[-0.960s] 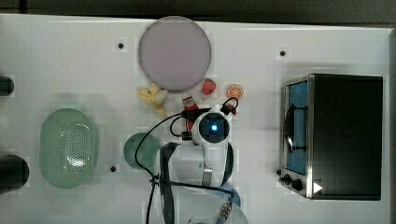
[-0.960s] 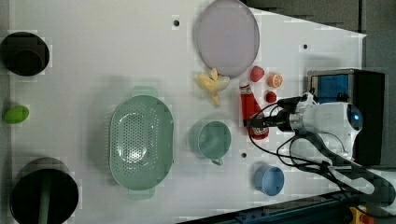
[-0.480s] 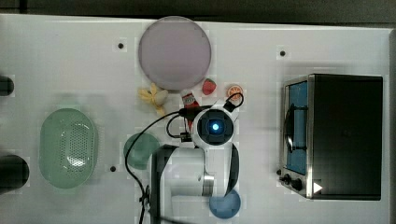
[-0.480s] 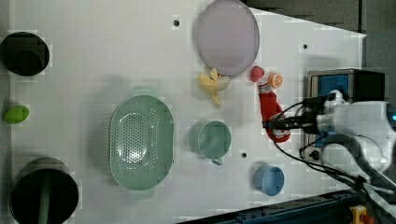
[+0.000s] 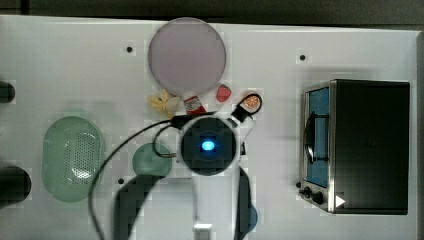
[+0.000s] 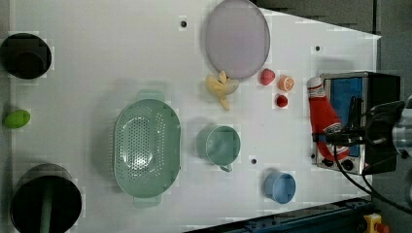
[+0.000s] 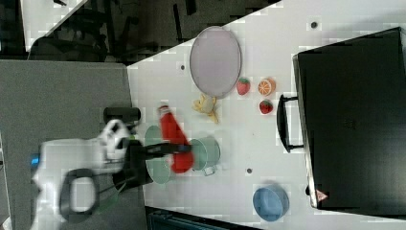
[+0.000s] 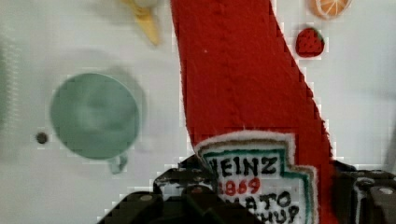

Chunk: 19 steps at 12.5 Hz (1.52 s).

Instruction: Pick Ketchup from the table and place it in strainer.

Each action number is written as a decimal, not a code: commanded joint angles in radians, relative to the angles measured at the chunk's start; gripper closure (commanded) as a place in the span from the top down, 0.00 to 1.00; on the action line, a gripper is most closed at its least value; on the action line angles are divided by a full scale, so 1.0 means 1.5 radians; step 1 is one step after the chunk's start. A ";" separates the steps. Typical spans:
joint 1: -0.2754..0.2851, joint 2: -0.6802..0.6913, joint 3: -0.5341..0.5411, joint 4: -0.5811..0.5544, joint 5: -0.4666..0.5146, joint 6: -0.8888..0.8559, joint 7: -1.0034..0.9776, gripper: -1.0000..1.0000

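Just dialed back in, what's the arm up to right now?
The gripper is shut on the Ketchup, holding the red bottle by its lower body above the table. The strainer sits toward the left view's left, with nothing in it, past the green cup. The banana, strawberry and orange slice lie near the purple plate. The bottle is not yet over the strainer, so the carry and drop remain.

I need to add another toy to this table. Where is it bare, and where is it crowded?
Bare: the table between the strainer and the plate, and between the cup and the oven. Crowded: banana, strawberry and orange slice below the plate.
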 commanded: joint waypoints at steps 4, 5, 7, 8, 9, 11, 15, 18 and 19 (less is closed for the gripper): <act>0.023 0.018 0.130 0.070 0.013 -0.047 0.145 0.63; 0.024 0.021 0.151 0.072 0.018 -0.045 0.193 0.63; 0.029 0.034 0.198 0.073 0.018 -0.019 0.280 0.63; 0.032 0.045 0.224 0.073 0.018 0.007 0.304 0.63; 0.033 0.061 0.251 0.073 0.018 0.040 0.328 0.63; 0.034 0.102 0.300 0.073 0.018 0.102 0.403 0.63; 0.038 0.212 0.376 0.072 0.017 0.217 0.575 0.63; 0.055 0.305 0.405 0.064 0.003 0.309 0.643 0.63; 0.066 0.333 0.404 0.062 -0.009 0.334 0.646 0.63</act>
